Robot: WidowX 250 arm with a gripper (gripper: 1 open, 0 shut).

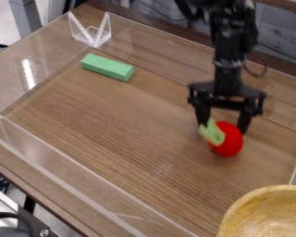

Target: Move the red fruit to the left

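The red fruit (228, 142) lies on the wooden table at the right, its light-green stem (213, 132) showing at its upper left. My gripper (225, 124) hangs straight down directly over it, open, with one dark finger (203, 115) left of the fruit and the other on its right. The fingertips reach down to the top of the fruit and are partly hidden by it. Whether they touch it I cannot tell.
A flat green block (107, 67) lies at the back left. A clear plastic stand (92, 32) sits in the far corner. Low clear walls (27, 139) ring the table. A wooden bowl (272, 215) fills the front right corner.
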